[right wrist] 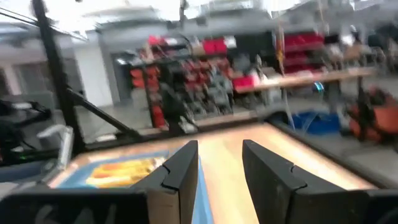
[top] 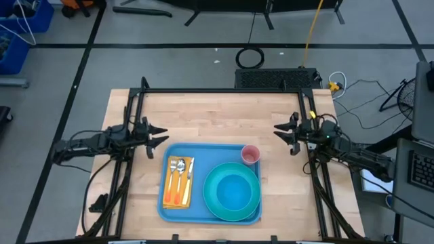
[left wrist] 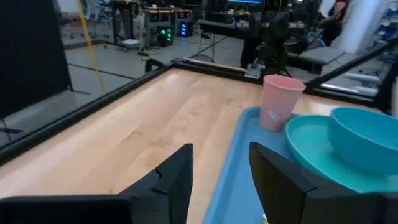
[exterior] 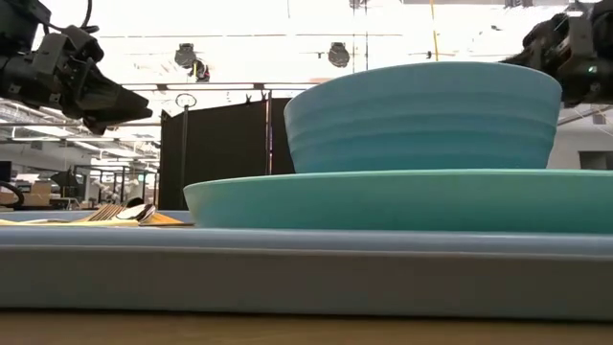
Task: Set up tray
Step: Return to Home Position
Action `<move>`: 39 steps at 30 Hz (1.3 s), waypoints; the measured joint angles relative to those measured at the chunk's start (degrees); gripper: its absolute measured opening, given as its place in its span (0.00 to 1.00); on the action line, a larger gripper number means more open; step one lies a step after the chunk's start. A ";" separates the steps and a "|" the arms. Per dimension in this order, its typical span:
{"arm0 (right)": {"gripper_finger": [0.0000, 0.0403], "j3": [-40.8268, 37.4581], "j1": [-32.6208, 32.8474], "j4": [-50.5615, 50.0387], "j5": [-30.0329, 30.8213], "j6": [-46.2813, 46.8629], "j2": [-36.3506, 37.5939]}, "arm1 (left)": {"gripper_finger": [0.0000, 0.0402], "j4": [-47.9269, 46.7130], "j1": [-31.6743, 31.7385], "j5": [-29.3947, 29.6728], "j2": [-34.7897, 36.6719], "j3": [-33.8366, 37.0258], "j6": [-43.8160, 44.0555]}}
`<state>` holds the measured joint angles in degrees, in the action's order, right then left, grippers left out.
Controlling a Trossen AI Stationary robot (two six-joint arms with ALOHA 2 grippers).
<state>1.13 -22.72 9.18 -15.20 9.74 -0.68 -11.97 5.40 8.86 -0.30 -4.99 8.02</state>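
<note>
The tray (top: 207,157) lay on the table (top: 217,115). The left gripper (top: 159,139) and right gripper (top: 281,133) hovered beside its far corners, fingers spread (both empty). A low right-arm retraction could clip the pink cup (top: 250,154).

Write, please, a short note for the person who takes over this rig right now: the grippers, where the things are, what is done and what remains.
Left gripper: open, empty, above the table near the tray's corner beside the napkin.
Right gripper: open, empty, off the corner with the cup.
On the tray: yellow napkin with cutlery on one side, teal plate holding a bowl on the other, pink cup nearest the right gripper.
Done: the tray looks set.
Left: probably only parking both arms.
</note>
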 joint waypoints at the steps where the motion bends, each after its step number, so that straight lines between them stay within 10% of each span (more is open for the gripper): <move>1: 0.29 0.00 0.45 0.43 -0.09 -0.40 0.06 | 0.39 -0.21 0.47 -1.16 0.00 0.00 0.04; 18: 0.29 -0.20 12.55 8.07 3.42 -3.51 -3.86 | 0.36 -0.46 2.42 0.54 -0.07 -0.02 -0.25; 39: 0.18 -0.26 12.68 3.34 9.54 -4.89 -3.70 | 0.36 -0.35 2.42 0.66 -0.07 -0.02 1.32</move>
<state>0.86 -10.04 12.52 -5.66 4.84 -4.38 -12.32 7.81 9.52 -0.36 -5.02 9.34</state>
